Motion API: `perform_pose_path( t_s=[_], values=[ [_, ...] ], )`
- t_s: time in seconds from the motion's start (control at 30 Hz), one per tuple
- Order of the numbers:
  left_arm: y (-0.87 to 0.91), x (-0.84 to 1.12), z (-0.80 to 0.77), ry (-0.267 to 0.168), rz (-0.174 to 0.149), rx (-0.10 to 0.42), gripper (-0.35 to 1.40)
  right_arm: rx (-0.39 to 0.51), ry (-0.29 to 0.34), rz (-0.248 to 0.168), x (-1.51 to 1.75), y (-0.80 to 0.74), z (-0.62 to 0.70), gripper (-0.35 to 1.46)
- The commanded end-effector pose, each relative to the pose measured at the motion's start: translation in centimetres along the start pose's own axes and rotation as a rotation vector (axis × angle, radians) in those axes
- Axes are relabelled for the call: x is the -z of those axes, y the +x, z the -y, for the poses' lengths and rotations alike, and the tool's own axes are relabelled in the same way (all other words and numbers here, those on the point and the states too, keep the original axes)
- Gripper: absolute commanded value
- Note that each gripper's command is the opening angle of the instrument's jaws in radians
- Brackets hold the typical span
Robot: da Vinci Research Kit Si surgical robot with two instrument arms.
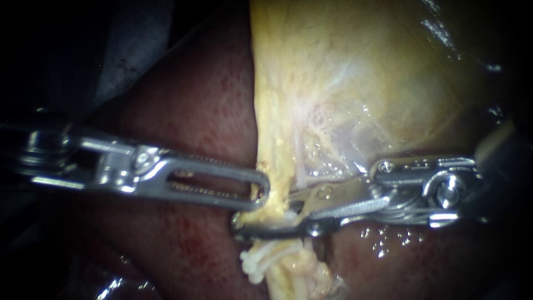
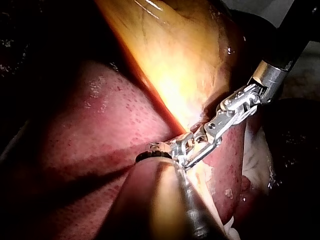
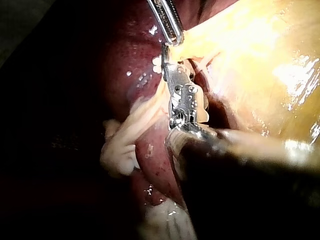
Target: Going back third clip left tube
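Observation:
The yellow gallbladder (image 1: 344, 83) narrows downward into a strand that ends in pale tubes (image 1: 277, 261) over the dark red liver (image 1: 189, 100). My left instrument (image 1: 261, 191) comes in level from the left, and its slotted jaws are shut on the edge of that strand. My right instrument (image 1: 266, 219) reaches in from the right just below. Its jaws show a gap and straddle the strand. A thin metal bar (image 1: 250, 230) crosses the tube there; I cannot tell whether it is a clip or the lower jaw. In the right wrist view the right instrument (image 3: 170, 65) meets the strand just under the left instrument (image 3: 174, 37).
Liver surrounds the strand on both sides, wet and glinting under the right instrument's wrist (image 1: 444, 191). In the right wrist view, loose pale tube ends (image 3: 120, 145) hang beside the right instrument. The far left of the endoscope view is dark.

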State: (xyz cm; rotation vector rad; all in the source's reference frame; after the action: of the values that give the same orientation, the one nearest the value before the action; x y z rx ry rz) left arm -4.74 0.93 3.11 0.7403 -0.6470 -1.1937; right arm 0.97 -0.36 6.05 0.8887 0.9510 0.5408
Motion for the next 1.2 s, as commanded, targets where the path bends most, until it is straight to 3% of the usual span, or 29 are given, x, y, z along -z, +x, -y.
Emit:
perform_pose_path(
  t_s=[0.03,0.5,0.67,0.8,1.0,1.2],
  values=[
    [0.00,0.00,0.00,0.000,0.000,0.000,-0.35,0.000,0.000,0.000,0.00,0.00,0.00,-0.35],
    [0.00,0.00,0.00,-0.002,0.002,0.000,-0.35,0.000,0.002,0.001,0.00,0.00,-0.02,-0.35],
    [0.00,0.01,0.00,-0.002,0.002,0.000,-0.35,0.022,-0.032,-0.021,0.00,0.02,-0.08,0.11],
    [0.00,0.00,0.00,-0.002,0.002,0.000,-0.35,0.040,-0.038,-0.024,-0.01,0.01,-0.08,0.29],
    [0.00,0.01,0.00,-0.002,0.002,0.000,-0.35,0.058,-0.041,-0.024,-0.07,0.00,-0.05,0.44],
    [0.00,0.01,0.00,-0.002,0.002,0.000,-0.35,0.059,-0.041,-0.024,-0.08,0.00,-0.05,0.45]
  ],
)
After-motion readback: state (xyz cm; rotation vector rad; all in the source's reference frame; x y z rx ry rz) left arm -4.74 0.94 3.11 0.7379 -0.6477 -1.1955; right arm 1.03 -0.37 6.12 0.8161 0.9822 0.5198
